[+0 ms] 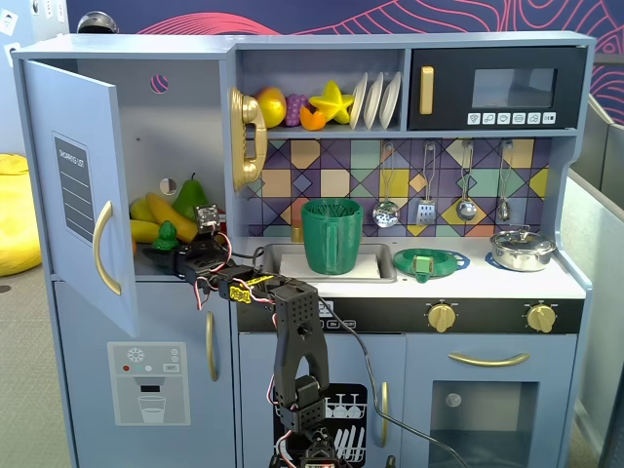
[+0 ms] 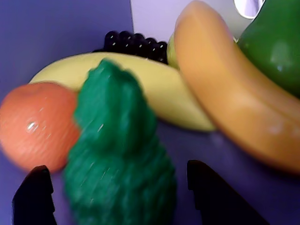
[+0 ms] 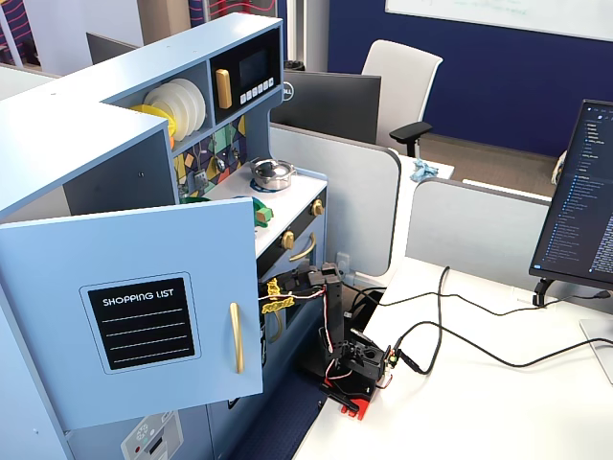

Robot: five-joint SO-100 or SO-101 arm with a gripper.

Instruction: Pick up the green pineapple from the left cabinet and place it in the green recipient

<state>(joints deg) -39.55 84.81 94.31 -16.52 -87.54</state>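
The green pineapple (image 2: 119, 159) stands upright on the floor of the left cabinet (image 1: 185, 107), whose door (image 1: 83, 195) is swung open. In a fixed view the pineapple (image 1: 167, 234) sits at the front of the compartment. My gripper (image 2: 117, 168) is open, with one black finger (image 2: 33, 197) left of the pineapple and the other right of it, and a gap shows on each side. In that fixed view the gripper (image 1: 161, 253) reaches into the cabinet from the right. The green recipient (image 1: 331, 236) stands upright in the sink. In the other fixed view the open door (image 3: 144, 316) hides the gripper.
An orange fruit (image 2: 35, 124) sits just left of the pineapple, with bananas (image 2: 234, 98), dark grapes (image 2: 136, 42) and a green pear (image 2: 276, 42) behind. On the counter are a shallow green dish (image 1: 430, 263) and a steel pot (image 1: 523, 250). A gold toy phone (image 1: 247, 136) hangs on the cabinet's right wall.
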